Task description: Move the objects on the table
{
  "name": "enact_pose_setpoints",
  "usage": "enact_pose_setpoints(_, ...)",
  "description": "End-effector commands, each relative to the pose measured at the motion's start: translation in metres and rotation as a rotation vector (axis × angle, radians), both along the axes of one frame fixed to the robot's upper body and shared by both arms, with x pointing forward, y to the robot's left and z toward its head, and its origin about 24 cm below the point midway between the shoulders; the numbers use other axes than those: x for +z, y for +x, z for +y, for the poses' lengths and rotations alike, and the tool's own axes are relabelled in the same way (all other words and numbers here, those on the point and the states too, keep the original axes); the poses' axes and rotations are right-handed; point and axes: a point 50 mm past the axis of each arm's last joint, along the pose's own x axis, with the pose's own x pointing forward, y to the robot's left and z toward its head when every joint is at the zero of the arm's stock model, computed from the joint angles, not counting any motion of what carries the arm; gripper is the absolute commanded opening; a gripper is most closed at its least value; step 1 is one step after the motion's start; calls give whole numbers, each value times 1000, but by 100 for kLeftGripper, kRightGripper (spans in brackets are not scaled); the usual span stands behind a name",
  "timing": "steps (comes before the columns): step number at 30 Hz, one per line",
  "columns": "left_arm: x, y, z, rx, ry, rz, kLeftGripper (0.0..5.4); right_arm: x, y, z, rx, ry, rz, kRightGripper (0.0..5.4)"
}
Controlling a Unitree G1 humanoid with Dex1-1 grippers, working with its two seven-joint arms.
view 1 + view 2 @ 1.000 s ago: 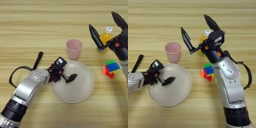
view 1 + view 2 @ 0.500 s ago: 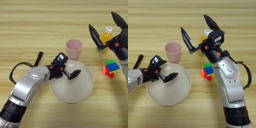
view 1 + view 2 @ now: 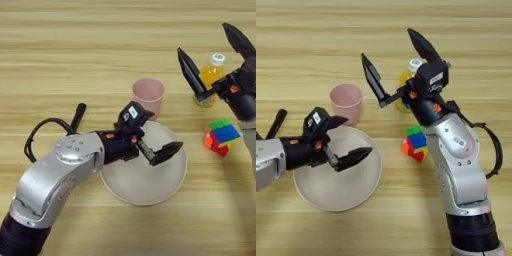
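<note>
The objects are counted as five: one pale-pink cup point(image 3: 148, 95), one round cream plate point(image 3: 145, 187), one black marker pen point(image 3: 77, 116), one small bottle and one block of coloured bricks. The cup is stood upright just behind the plate's far rim, and the pen is seen only in part, poking out behind the left arm at the plate's left side. The plate is laid flat on the wooden table point(image 3: 65, 50) near the middle.

The left gripper point(image 3: 342, 140) is held over the plate, its two black fingers spread apart with nothing between them; one finger point(image 3: 166, 151) is pointed across the plate's middle, the other is raised towards the cup.

The right gripper point(image 3: 396, 67) is held above the table to the right of the cup, its two long fingers splayed wide and empty. Behind it one small bottle of orange liquid point(image 3: 212, 72) with a white cap is stood, and one block of coloured bricks point(image 3: 221, 136) is laid near the plate's right side.

The table is made of light planks with grain lines run from side to side, and it fills both views.
</note>
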Motion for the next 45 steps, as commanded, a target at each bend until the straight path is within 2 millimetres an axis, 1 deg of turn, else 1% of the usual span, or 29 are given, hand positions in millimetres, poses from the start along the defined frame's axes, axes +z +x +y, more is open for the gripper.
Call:
enact_pose_setpoints(1,7,-6,-1,-7,-22,-3,537,2,0,1,6,-1,-9,540)
enact_pose_setpoints(10,30,-15,-1,-76,-114,-75,537,1,0,1,10,7,-4,540)
enact_pose_setpoints(15,42,-14,5,-48,-150,-131,537,1,-1,1,10,7,-5,540)
enact_pose_setpoints(17,50,-14,9,-29,-172,-162,537,1,-1,1,10,8,-5,540)
enact_pose_setpoints(19,60,-12,16,6,-190,-210,537,2,-1,1,11,8,-6,540)
enact_pose_setpoints(22,76,-8,33,87,-213,-292,537,2,-1,2,12,9,-7,540)
enact_pose_setpoints(28,92,-6,59,197,-208,-371,537,3,0,3,13,8,-12,540)
enact_pose_setpoints(31,93,-3,73,258,-191,-374,537,3,0,4,12,9,-14,540)
enact_pose_setpoints(34,88,-1,92,341,-146,-361,537,4,0,4,9,9,-17,540)
enact_pose_setpoints(37,84,-1,104,394,-125,-349,537,4,0,3,6,9,-18,540)
enact_pose_setpoints(42,74,-3,114,460,-119,-335,537,5,2,2,5,10,-21,540)
enact_pose_setpoints(45,69,-3,114,475,-115,-328,537,5,3,0,4,9,-24,540)
